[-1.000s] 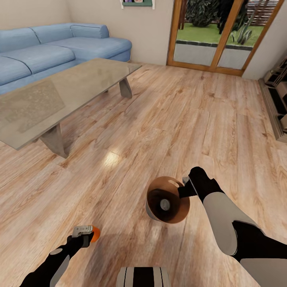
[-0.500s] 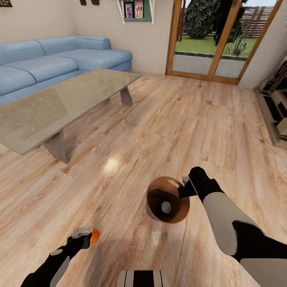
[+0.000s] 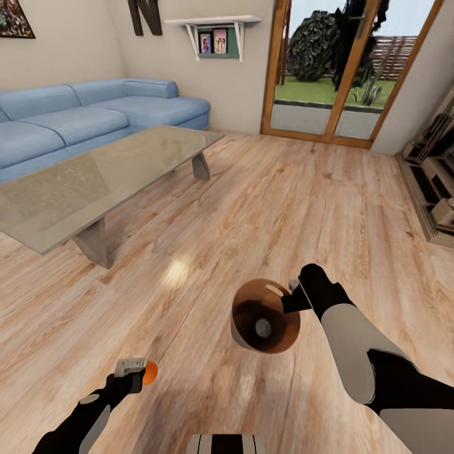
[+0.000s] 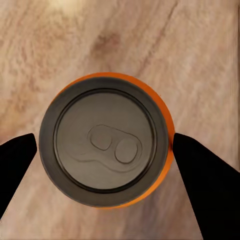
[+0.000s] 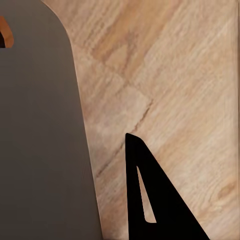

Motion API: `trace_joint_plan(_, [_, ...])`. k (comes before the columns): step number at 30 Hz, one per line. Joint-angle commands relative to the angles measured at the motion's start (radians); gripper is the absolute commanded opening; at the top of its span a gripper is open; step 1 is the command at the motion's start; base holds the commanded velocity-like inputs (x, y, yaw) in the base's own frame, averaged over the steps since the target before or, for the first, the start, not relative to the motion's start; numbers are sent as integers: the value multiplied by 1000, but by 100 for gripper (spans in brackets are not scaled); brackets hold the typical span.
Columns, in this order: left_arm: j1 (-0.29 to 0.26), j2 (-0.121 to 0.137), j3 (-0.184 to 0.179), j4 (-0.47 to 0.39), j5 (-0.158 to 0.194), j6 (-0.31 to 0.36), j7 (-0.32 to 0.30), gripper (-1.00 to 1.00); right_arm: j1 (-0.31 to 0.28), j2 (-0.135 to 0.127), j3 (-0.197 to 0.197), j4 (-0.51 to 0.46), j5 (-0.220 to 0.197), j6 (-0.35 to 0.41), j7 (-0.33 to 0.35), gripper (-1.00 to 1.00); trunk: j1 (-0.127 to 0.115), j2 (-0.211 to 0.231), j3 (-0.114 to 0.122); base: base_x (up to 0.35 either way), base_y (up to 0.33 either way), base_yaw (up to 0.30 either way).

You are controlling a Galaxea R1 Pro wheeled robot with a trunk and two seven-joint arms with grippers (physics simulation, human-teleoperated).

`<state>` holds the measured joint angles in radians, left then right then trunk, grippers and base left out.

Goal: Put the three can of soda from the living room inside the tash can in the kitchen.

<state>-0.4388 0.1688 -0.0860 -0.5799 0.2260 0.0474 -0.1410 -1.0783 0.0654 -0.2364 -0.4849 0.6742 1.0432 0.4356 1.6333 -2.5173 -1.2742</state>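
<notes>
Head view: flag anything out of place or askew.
The trash can is off the floor, held at its rim by the right end effector and tipped so its brown interior faces the camera, a can lying inside. The left end effector holds an orange soda can. Nothing looks spilled or damaged.

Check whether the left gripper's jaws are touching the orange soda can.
Touching. In the left wrist view the black jaws meet the orange soda can with the grey top at both sides, no floor showing between; the left gripper is clamped on it.
</notes>
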Motion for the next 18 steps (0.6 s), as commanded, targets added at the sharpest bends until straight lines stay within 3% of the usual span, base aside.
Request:
trace_joint_plan(1, [0,0,0,0,-1,0,-1,-100,0,0,-1,0,-22,4,0,-100,0,0,4,0,0,0])
trace_joint_plan(10, [-1,5,4,-31,5,23,-10,-100,1,1,2,4,-25,4,0,-100,-4,2,39,0,0,0])
trace_joint_plan(13, [0,9,5,-96,8,76,-15,-100,1,0,0,7,-26,4,1,-100,-6,3,50,0,0,0])
trace_joint_plan(18, [0,14,10,-298,12,236,-45,-100,1,-3,-1,12,-29,4,8,-100,-8,4,70,0,0,0])
